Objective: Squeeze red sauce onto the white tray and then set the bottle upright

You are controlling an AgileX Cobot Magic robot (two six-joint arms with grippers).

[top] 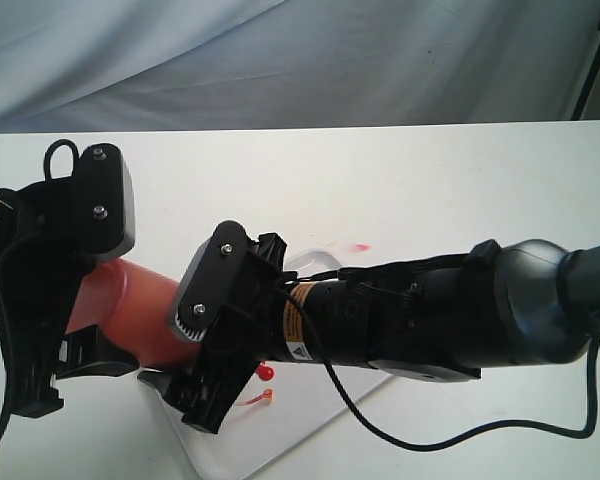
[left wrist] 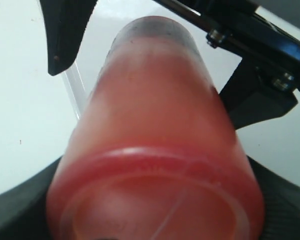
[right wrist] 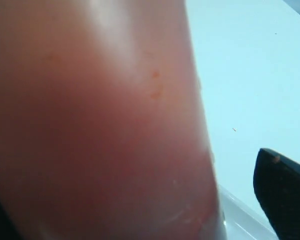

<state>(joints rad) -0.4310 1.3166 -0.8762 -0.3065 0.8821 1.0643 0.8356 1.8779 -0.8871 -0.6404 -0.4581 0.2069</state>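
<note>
Bottle [top: 130,305] is off the table [top: 430,170], lying nearly horizontal at near left. Its base points left and its red nozzle [top: 267,372] points right and slightly down, over the white tray [top: 280,432] at the near edge. Thin red tether with tip cap [top: 268,396] hangs just below the nozzle. Left gripper [top: 100,300]: jaws clamped on the base end, one finger above and one below. The left wrist view shows the base [left wrist: 155,200] close up, with blurred black pressed against both sides. Right gripper [top: 215,340], reaching in from the right, straddles the bottle near its shoulder with jaws apart. In the right wrist view a strip of white shows between the bottle wall [right wrist: 90,125] and the one visible finger [right wrist: 282,195], with the tray rim [right wrist: 242,212] in that gap. Contact on the other side: cannot tell. Small smear of red sauce [top: 360,246] sits on the white surface just far of the right arm; on tray or table, cannot tell. Contents through the bottle wall read orange-red.
</note>
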